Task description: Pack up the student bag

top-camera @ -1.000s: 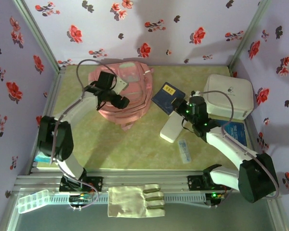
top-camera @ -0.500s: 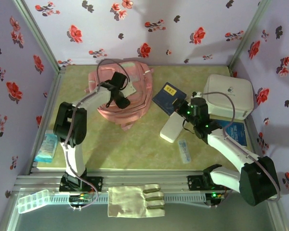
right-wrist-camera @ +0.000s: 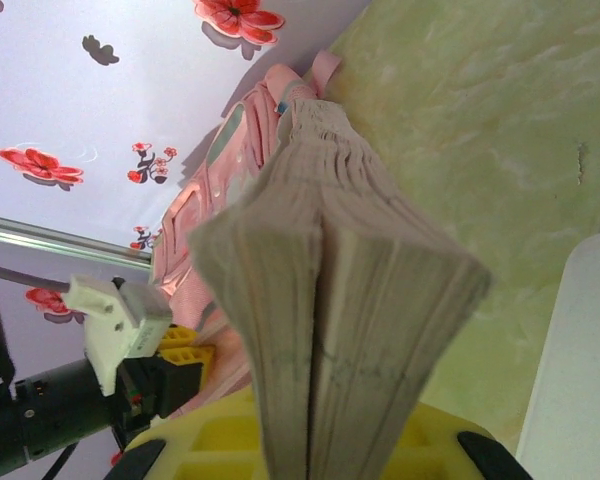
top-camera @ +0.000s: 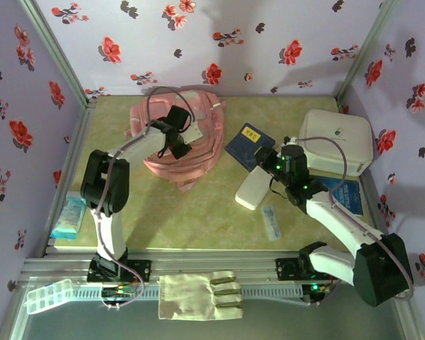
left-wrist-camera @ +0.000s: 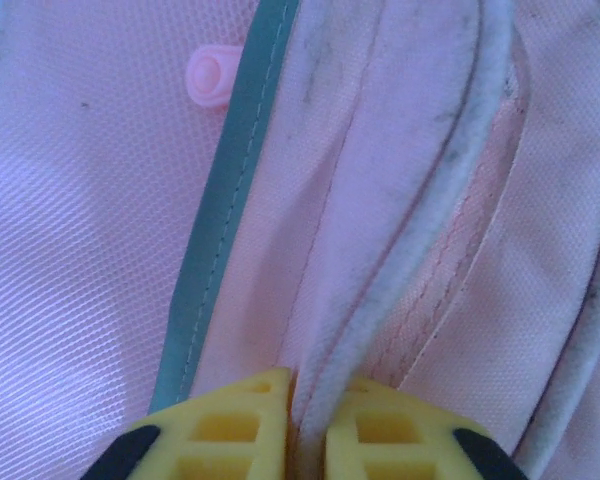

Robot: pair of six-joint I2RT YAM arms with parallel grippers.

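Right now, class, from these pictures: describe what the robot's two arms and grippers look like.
The left arm and right arm have white tubular links joined by bulky black joints, each trailed by a looping grey cable. The left gripper and right gripper carry yellow fingers with square cut-outs and black corners. Green lights glow near the right wrist.

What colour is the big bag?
Pink, with a green strip. The bag shows best in the left wrist view.

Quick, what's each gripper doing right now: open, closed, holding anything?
Left gripper: jaws closed, pinching a light trim edge of the student bag.
Right gripper: jaws closed on the blue book, gripped at its pages.
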